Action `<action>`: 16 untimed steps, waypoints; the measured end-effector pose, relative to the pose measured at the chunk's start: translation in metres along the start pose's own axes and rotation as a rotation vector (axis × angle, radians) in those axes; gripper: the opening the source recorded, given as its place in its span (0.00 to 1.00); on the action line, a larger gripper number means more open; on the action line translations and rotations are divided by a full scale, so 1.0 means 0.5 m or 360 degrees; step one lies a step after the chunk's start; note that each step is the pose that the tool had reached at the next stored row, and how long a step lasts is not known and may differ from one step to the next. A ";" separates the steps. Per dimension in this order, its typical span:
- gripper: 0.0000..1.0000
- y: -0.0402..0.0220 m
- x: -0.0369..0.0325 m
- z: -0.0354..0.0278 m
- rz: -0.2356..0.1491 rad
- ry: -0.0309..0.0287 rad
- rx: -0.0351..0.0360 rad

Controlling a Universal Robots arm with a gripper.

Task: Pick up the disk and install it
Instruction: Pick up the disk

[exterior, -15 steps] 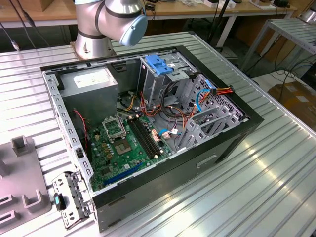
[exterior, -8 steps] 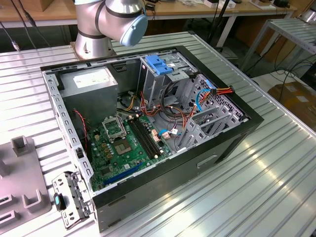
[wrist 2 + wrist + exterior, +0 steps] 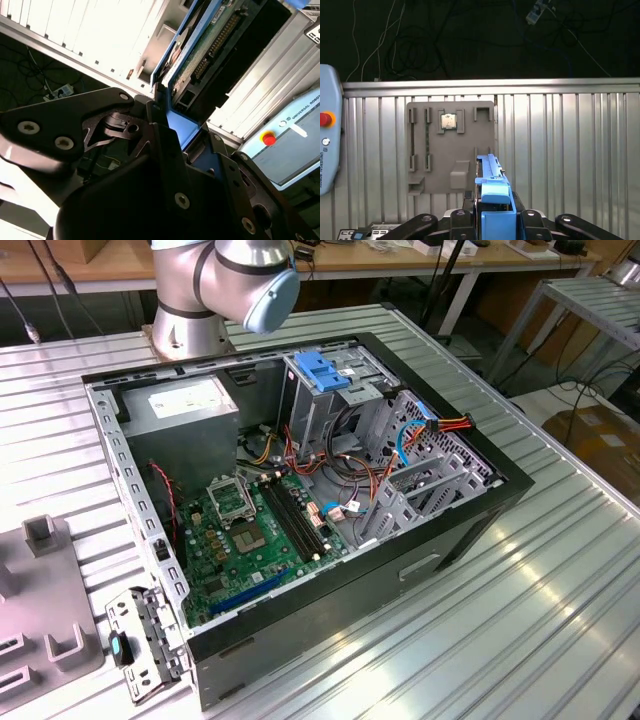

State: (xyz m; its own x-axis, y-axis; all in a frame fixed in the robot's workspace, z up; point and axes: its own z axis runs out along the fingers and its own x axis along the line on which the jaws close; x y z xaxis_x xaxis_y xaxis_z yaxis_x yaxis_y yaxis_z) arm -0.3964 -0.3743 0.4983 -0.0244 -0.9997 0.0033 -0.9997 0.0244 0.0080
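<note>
- In the first wrist view you see a grey holder plate (image 3: 451, 150) lying on the ribbed table (image 3: 570, 150).
- Just beside the plate, the gripper (image 3: 496, 220) is clamped on the disk (image 3: 492, 182), which is held on edge over the table.
- In the exterior view, the open computer case (image 3: 300, 640) sits on that table.

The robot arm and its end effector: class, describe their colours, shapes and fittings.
The arm has silver-grey cylindrical segments and a pale blue round cap on its joint. The end effector is matte black: flat, angular linkage plates joined by silver screw heads, seen in both wrist views.
</note>
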 end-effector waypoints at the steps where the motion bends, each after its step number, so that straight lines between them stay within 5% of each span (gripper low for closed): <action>1: 0.37 -0.003 0.000 0.000 0.0000 0.00001 0.0000; 16: 0.37 -0.057 -0.001 0.000 0.0000 0.00000 0.0000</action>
State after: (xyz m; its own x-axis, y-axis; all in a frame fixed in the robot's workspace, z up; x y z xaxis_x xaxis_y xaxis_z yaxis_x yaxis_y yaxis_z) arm -0.3678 -0.3743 0.4983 -0.0244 -0.9997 0.0033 -0.9997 0.0244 0.0081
